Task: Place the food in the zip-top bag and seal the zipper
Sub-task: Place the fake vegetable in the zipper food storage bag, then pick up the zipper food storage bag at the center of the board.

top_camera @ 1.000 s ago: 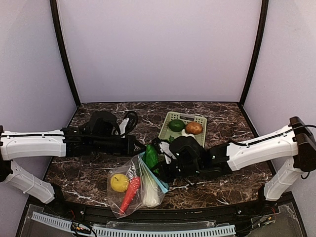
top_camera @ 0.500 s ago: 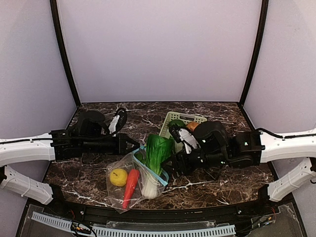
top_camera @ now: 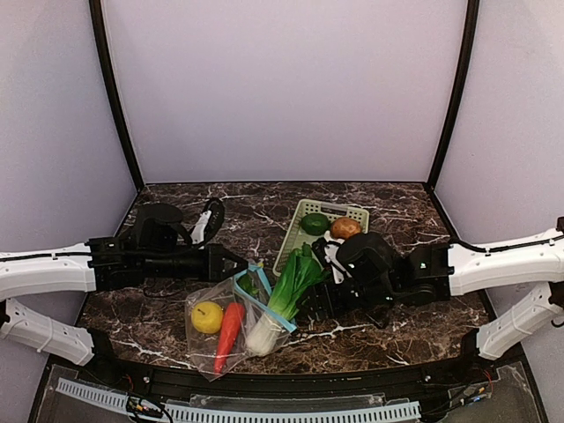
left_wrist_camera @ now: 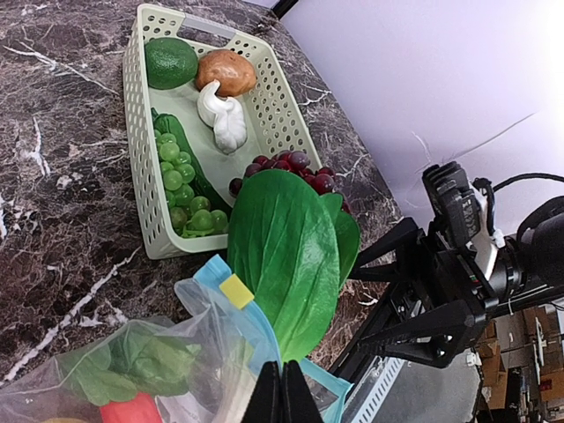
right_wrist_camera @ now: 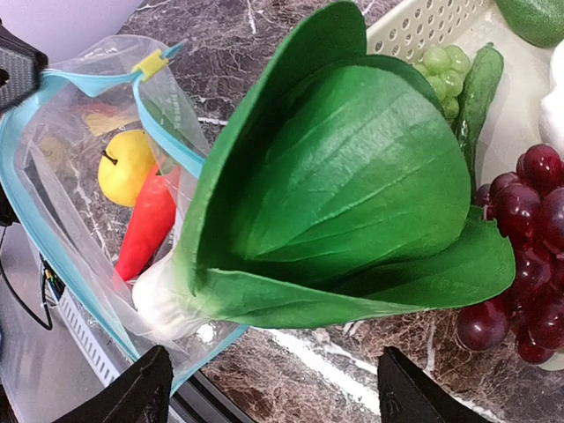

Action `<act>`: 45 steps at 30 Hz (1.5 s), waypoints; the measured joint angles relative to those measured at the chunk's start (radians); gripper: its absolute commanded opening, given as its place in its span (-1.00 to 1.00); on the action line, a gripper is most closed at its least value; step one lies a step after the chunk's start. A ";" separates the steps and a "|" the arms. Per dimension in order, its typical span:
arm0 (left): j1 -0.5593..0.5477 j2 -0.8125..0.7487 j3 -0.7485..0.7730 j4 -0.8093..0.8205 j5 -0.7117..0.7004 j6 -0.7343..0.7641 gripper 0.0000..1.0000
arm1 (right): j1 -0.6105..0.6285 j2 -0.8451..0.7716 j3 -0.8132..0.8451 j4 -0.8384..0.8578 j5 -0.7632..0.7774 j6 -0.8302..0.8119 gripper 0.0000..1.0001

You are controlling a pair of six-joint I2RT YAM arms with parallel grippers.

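The clear zip-top bag [top_camera: 204,354] lies open at the front of the table, its teal zipper [right_wrist_camera: 164,132] spread wide. Inside are the yellow apple [top_camera: 207,316] and the red pepper [top_camera: 227,335]. The leafy green [top_camera: 291,282] lies slanted, its white stalk end [right_wrist_camera: 159,295] inside the bag's mouth and its leaves [right_wrist_camera: 352,203] sticking out toward the basket. My left gripper [top_camera: 240,264] is shut on the bag's zipper edge [left_wrist_camera: 256,330]. Just right of the green, my right gripper [top_camera: 310,304] stands open and holds nothing.
The pale green basket [top_camera: 298,222] behind the bag holds a green avocado [left_wrist_camera: 170,62], brown potato [left_wrist_camera: 226,70], white bulb [left_wrist_camera: 223,115], green grapes [left_wrist_camera: 181,176] and purple grapes [right_wrist_camera: 520,291]. The table's front edge runs close below the bag.
My right gripper has opened and let go of the leafy green, then drawn back to the right. The green has tipped over with its stalk in the bag. The left gripper still grips the bag.
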State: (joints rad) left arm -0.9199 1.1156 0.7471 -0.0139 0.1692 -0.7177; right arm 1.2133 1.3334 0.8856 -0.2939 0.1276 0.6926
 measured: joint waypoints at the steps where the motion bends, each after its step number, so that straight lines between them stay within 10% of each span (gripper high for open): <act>1: 0.000 -0.002 -0.001 0.000 0.000 0.000 -0.99 | -0.002 0.006 -0.003 -0.001 0.000 0.010 0.60; 30: 0.000 -0.024 -0.032 0.023 0.003 -0.001 -0.99 | -0.027 0.146 0.026 0.183 0.012 0.333 0.88; 37: 0.000 -0.024 -0.038 0.027 0.003 -0.001 -0.99 | -0.027 0.238 0.086 0.161 0.042 0.385 0.75; 45: 0.000 -0.024 -0.045 0.028 0.004 -0.002 -0.99 | -0.027 0.261 0.096 0.178 0.064 0.379 0.05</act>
State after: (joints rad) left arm -0.9195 1.0916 0.7025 0.0139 0.1730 -0.7193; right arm 1.1862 1.5940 0.9813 -0.1162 0.1921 1.0714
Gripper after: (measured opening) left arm 0.009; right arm 0.647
